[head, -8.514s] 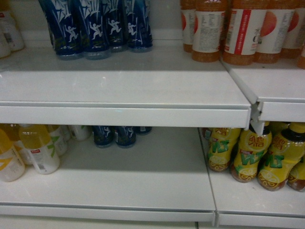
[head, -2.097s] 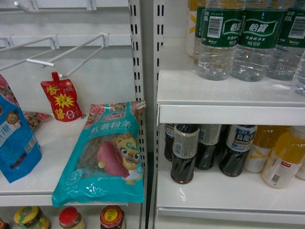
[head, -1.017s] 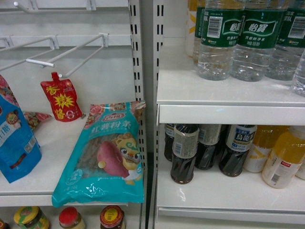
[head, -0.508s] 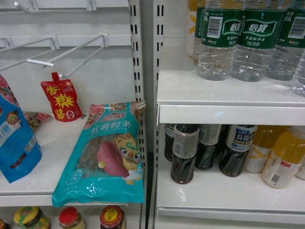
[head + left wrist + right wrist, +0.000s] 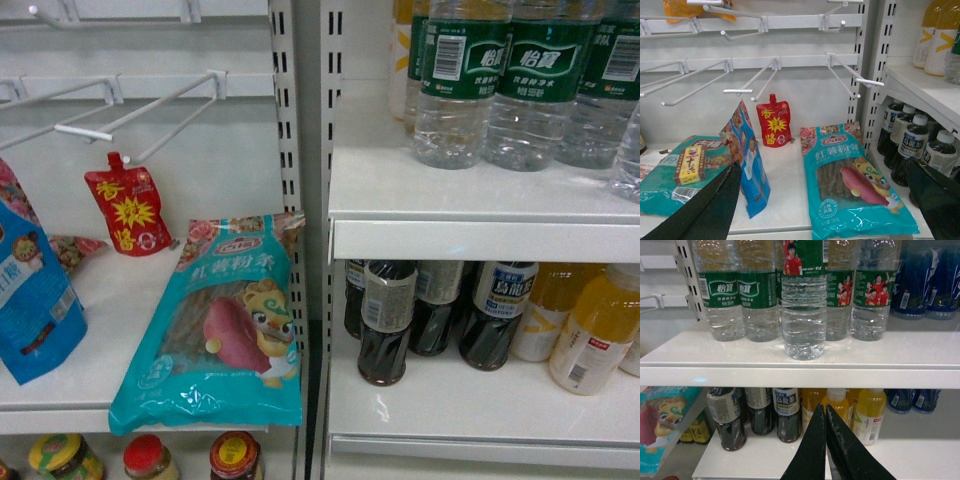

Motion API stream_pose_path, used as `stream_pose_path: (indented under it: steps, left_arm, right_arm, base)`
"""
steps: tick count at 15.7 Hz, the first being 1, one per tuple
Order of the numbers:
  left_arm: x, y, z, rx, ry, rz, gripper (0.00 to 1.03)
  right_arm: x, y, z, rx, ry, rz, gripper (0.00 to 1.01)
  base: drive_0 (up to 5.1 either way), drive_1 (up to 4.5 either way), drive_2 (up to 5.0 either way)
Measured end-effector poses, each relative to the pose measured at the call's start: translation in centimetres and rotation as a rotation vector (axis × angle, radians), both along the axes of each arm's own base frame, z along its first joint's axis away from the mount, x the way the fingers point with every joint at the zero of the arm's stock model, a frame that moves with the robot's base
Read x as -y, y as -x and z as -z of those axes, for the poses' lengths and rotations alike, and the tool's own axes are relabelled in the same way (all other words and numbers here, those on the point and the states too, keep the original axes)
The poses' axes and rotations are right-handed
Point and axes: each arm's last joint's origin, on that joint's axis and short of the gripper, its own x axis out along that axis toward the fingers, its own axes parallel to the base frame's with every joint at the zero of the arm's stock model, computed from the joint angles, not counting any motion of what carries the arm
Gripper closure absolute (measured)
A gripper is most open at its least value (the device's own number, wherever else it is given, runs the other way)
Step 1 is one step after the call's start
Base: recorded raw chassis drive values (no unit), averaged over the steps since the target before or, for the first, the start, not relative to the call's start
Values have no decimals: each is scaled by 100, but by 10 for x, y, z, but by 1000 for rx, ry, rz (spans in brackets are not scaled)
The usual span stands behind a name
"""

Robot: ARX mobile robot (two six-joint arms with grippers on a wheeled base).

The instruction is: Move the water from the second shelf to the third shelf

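Nothing moved yet: the water point(image 5: 803, 315) stands on its shelf; right claw point(image 5: 825, 440) clenched empty, left claw point(image 5: 825, 200) released.

Clear ribbed plastic water point(image 5: 803, 315) bottles stand on a glossy white shelf point(image 5: 800, 362).

Even, cool overhead light is seen in all three views, with small glare spots on the white shelf edge point(image 5: 470, 240). Deep shadow is cast beneath that edge over the dark bottles point(image 5: 385, 320). Mild softness and grain are noted throughout.
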Motion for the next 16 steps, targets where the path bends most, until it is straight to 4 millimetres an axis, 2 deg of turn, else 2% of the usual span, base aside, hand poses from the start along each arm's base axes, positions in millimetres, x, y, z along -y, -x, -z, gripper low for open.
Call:
stream_pose_path:
  steps: [4,5,12,13,16]
  left_arm:
    - [0,0,0,0,0,1,5]
    - [0,0,0,0,0,0,5]
    - [0,0,0,0,0,0,5]
    - [0,0,0,0,0,0,5]
    - [0,0,0,0,0,0,5]
  right_arm:
    - [0,0,-1,8,0,0,99]
    - [0,0,-1,9,1,0,96]
    - [0,0,-1,9,1,0,7]
    - [0,0,-1,8,0,0,2]
    - [0,0,-1,9,0,0,3]
  base:
    - [0,0,0]
    - [0,0,0]
    - [0,0,0]
    - [0,0,0]
    - [0,0,0]
